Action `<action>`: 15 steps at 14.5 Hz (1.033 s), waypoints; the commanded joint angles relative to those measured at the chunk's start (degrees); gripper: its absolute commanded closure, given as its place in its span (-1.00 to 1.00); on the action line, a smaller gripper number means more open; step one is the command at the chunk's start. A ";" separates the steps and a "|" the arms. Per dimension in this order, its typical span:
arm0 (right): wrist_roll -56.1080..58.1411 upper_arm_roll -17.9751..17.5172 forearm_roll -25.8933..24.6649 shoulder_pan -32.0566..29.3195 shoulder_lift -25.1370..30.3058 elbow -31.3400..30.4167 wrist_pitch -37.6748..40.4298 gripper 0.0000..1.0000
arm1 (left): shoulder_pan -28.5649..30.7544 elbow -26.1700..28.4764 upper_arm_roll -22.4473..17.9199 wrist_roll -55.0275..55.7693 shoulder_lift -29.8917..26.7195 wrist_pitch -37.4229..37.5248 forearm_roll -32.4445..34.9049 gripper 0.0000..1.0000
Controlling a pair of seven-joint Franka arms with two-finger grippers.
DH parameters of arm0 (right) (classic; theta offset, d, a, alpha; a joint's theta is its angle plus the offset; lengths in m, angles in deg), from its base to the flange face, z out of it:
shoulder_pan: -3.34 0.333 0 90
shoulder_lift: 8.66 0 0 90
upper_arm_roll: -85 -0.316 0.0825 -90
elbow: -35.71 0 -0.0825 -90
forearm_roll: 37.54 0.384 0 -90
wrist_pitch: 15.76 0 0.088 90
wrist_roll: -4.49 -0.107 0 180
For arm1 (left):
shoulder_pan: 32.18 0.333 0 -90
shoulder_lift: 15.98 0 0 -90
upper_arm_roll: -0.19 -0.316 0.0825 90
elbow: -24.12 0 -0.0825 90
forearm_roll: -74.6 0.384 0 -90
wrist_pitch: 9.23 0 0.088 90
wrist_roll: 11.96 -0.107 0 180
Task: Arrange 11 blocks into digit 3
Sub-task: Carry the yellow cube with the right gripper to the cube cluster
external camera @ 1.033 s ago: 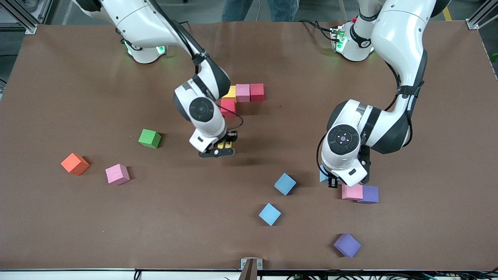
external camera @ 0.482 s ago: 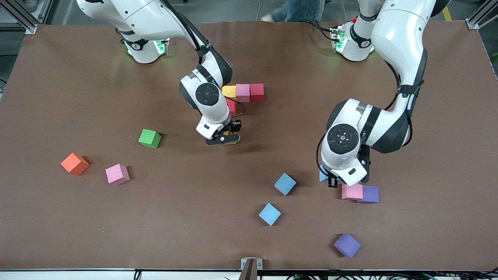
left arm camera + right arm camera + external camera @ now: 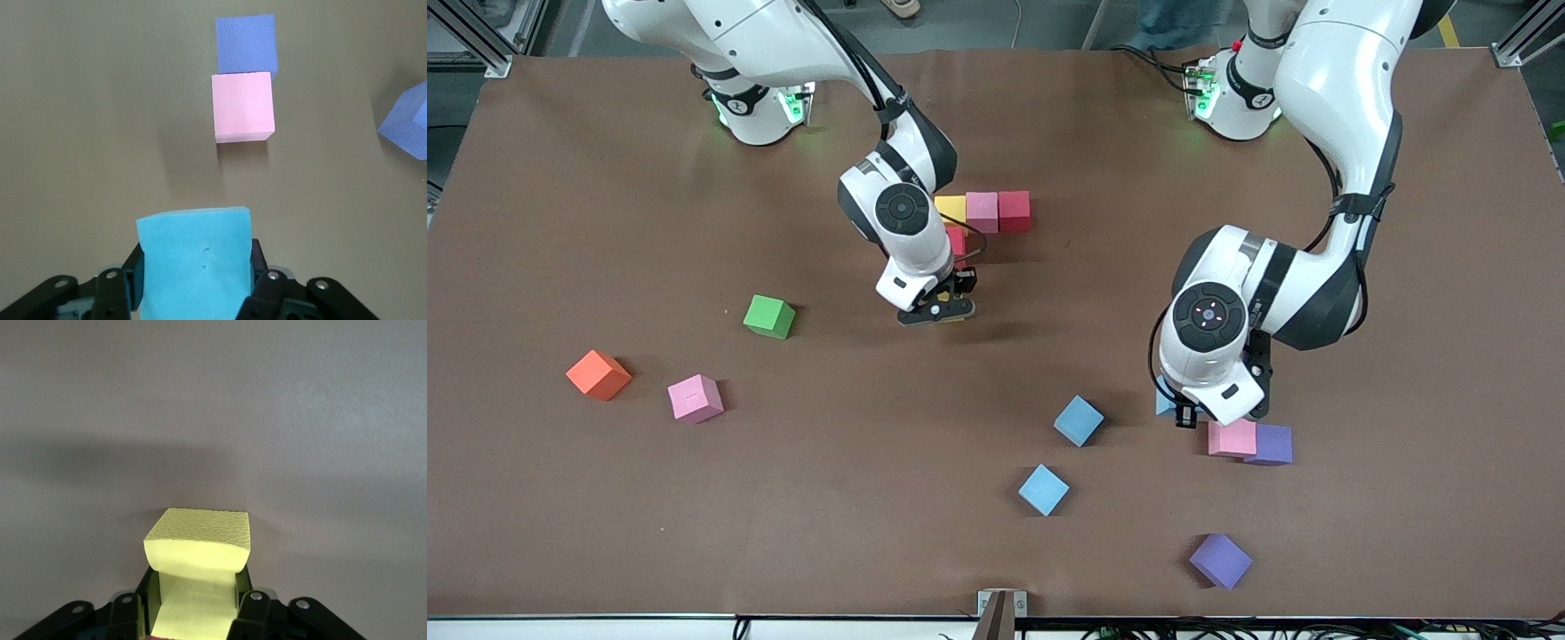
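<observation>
Broadly, the brown table (image 3: 605, 498) carries a started figure toward the robots' bases: a matte yellow foam cube (image 3: 951, 209), a pink one (image 3: 982, 212) and a red one (image 3: 1014, 211) in a touching row, with a second red cube (image 3: 957, 240) touching beneath the yellow.

The right gripper (image 3: 936, 311) hangs just nearer the camera than that red cube, its fingers clamped on a yellow foam block (image 3: 198, 550). It should probably go down squarely, flush against the red cube, continuing the column.

The left gripper (image 3: 1183, 416) pinches a light blue foam block (image 3: 195, 257) beside a pink-and-purple pair (image 3: 243, 107).
</observation>
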 commanded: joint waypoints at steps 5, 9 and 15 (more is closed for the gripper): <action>0.00 -0.10 0.65 1.13 3.13 -4.09 -0.58 0.07 | -0.18 0.58 0.04 -0.07 -1.12 0.96 0.76 0.54; -0.79 -0.98 1.88 1.13 3.57 -4.62 -0.49 0.08 | -0.26 0.58 0.04 -0.07 -1.12 0.96 0.76 0.54; -3.78 -0.98 1.97 1.83 3.66 -5.59 -0.58 0.10 | -0.35 0.58 0.04 0.02 -1.12 0.96 0.76 0.54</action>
